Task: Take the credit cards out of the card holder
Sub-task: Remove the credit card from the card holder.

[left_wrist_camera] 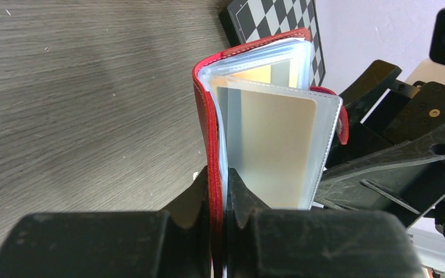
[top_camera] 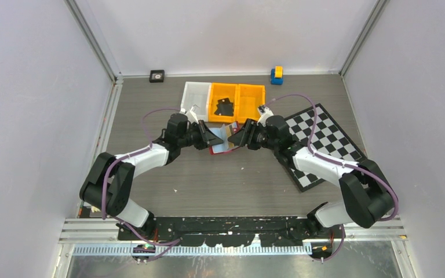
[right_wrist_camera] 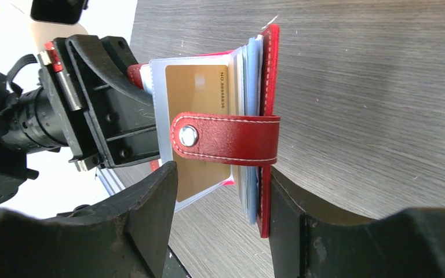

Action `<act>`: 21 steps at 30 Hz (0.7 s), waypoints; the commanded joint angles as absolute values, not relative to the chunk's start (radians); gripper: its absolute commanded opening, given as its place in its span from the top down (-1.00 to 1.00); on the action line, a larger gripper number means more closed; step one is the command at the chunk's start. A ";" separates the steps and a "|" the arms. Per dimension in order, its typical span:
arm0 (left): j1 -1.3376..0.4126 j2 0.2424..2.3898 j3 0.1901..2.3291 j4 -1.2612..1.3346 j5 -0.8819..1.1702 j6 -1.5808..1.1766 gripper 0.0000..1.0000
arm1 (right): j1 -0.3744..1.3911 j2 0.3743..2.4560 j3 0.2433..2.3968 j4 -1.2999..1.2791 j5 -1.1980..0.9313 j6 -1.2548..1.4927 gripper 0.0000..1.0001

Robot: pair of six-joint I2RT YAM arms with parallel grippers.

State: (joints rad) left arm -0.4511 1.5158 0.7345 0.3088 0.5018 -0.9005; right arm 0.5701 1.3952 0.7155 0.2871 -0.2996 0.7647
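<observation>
Top: card holder [top_camera: 222, 142] is held up above mid-table between the arms. Left wrist: left gripper [left_wrist_camera: 220, 186] is clamping its red cover, credit cards [left_wrist_camera: 275, 145] staying sleeved. Right wrist: right gripper [right_wrist_camera: 220, 188] is gaping around the holder; snap tab [right_wrist_camera: 232, 139] is likely catching a finger, twisting the holder loose.

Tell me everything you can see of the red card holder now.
The card holder is a red leather-like wallet with white stitching, a snap strap and pale clear sleeves, one showing a tan card. It is open, sleeves fanned. The left gripper pinches one cover edge; the right gripper, open, flanks it at the strap.
</observation>
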 commanded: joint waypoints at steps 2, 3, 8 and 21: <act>-0.464 1.514 0.788 0.341 0.527 -0.881 0.99 | 0.576 1.415 0.756 0.318 -0.330 0.763 -0.27; -0.465 1.513 0.789 0.337 0.526 -0.879 0.99 | 0.578 1.418 0.756 0.321 -0.332 0.763 -0.31; -0.472 1.505 0.792 0.335 0.529 -0.874 0.99 | 0.579 1.428 0.761 0.325 -0.347 0.763 -0.26; -0.473 1.494 0.777 0.404 0.562 -0.892 0.85 | 0.581 1.419 0.771 0.263 -0.271 0.740 0.73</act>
